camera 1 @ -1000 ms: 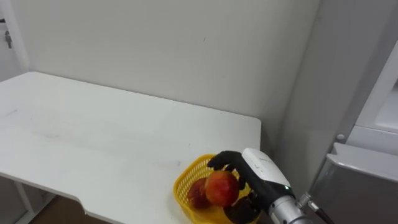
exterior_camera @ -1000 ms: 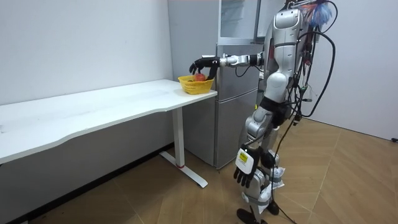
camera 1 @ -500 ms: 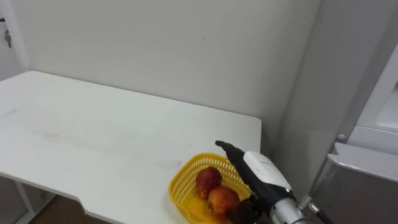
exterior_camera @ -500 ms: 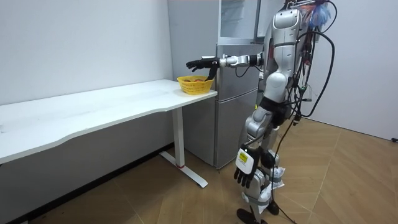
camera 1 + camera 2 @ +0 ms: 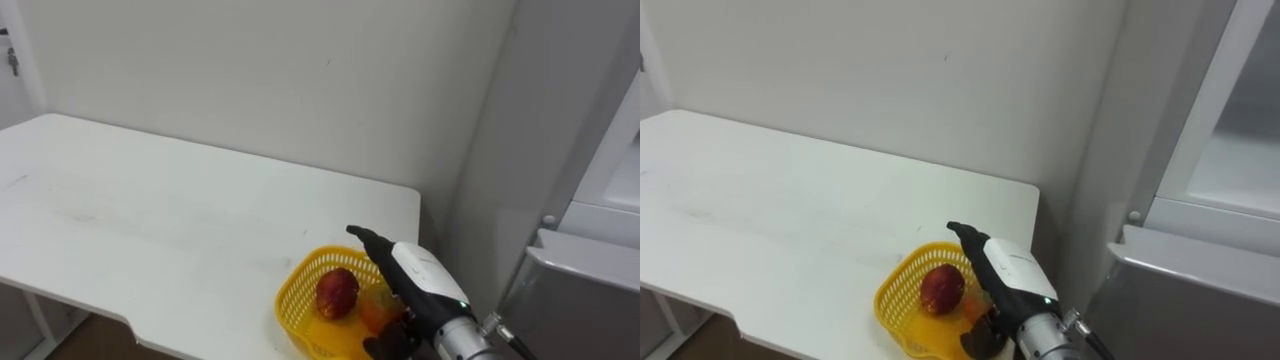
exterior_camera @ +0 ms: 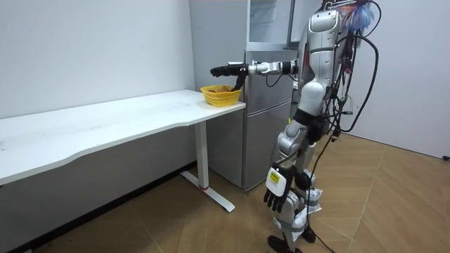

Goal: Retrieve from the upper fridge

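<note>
Right now you have the right hand stretched out flat, fingers straight and spread a little, gripping nothing and hovering over the yellow basket. Under and just left of those fingers lies a red fruit in the basket; a second, orange fruit sits half hidden below the palm. The basket rests on the white table, near its corner, with the fridge to the hand's right. Your left hand hangs by the thigh, too small to tell its state.
</note>
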### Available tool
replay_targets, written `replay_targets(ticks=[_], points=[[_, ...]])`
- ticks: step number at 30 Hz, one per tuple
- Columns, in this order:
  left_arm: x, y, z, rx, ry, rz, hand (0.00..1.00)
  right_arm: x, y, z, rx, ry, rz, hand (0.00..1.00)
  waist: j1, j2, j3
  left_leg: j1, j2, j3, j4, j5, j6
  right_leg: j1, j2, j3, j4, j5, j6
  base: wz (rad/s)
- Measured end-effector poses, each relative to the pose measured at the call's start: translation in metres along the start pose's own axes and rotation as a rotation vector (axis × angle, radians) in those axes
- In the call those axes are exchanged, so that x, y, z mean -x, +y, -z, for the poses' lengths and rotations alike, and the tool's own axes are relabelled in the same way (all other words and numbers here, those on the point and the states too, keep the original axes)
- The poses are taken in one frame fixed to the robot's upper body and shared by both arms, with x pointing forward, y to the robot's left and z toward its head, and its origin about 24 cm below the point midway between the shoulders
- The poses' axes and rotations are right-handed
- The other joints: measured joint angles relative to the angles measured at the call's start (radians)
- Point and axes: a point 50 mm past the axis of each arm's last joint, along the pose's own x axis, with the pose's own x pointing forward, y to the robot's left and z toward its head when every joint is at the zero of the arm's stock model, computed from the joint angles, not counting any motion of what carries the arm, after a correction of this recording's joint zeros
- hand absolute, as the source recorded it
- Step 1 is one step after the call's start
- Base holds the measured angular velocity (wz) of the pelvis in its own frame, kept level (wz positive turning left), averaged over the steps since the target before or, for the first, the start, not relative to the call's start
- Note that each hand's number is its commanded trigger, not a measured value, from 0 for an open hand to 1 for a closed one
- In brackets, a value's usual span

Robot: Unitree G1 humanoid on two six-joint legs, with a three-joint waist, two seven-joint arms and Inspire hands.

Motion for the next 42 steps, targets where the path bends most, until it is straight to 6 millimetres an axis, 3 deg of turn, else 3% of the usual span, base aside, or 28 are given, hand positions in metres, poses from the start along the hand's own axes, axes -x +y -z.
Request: replay_targets(ticks=[4, 10, 18, 25, 31, 37, 42], points=[[0.0, 0.001, -0.002, 0.005, -0.009, -0.013, 0.0, 0.0, -0.006, -0.011, -0.084, -0.045, 0.022, 0.0, -0.009, 0.007, -0.0064, 0.013, 0.0, 0.006, -0.004, 0.0, 0.0, 0.006, 0.0, 0.008, 0.002, 0.0, 0.0, -0.05], [0.0, -0.005, 0.006, 0.005, 0.012, -0.005, 0.0, 0.001, -0.025, -0.044, -0.181, -0.177, 0.118, 0.0, -0.05, 0.014, -0.0045, 0.02, 0.002, 0.019, -0.013, 0.0, 0.001, 0.007, 0.001, 0.018, 0.003, 0.0, 0.0, -0.06], [-0.001, -0.012, 0.012, 0.007, 0.03, -0.001, 0.0, 0.037, -0.023, -0.069, -0.327, -0.298, 0.158, 0.0, -0.074, 0.026, -0.0046, 0.044, 0.006, 0.058, -0.032, 0.0, 0.003, 0.006, 0.005, 0.06, 0.003, 0.001, 0.0, -0.13], [-0.002, -0.021, 0.015, -0.003, 0.041, 0.009, 0.0, 0.056, -0.042, -0.073, -0.309, -0.341, 0.281, 0.0, -0.137, 0.048, -0.0134, 0.057, 0.007, 0.086, -0.045, -0.001, 0.005, 0.003, 0.008, 0.091, 0.006, 0.002, 0.001, -0.13], [-0.002, -0.024, 0.018, -0.019, 0.048, 0.006, 0.0, 0.07, -0.052, -0.08, -0.321, -0.407, 0.371, 0.0, -0.194, 0.062, -0.0107, 0.073, 0.012, 0.115, -0.054, -0.002, 0.005, 0.0, 0.012, 0.12, 0.016, 0.002, 0.001, -0.13], [-0.002, -0.028, 0.019, -0.016, 0.052, 0.005, 0.0, 0.087, -0.057, -0.076, -0.324, -0.38, 0.488, 0.0, -0.227, 0.064, -0.0131, 0.07, 0.019, 0.144, -0.057, -0.003, 0.005, -0.018, 0.02, 0.147, 0.018, 0.009, -0.001, -0.16], [-0.002, -0.03, 0.018, -0.013, 0.051, -0.001, 0.0, 0.097, -0.066, -0.059, -0.35, -0.307, 0.6, 0.0, -0.251, 0.063, -0.0167, 0.071, 0.023, 0.173, -0.059, -0.003, 0.005, -0.029, 0.026, 0.173, 0.02, 0.014, -0.003, -0.14]])
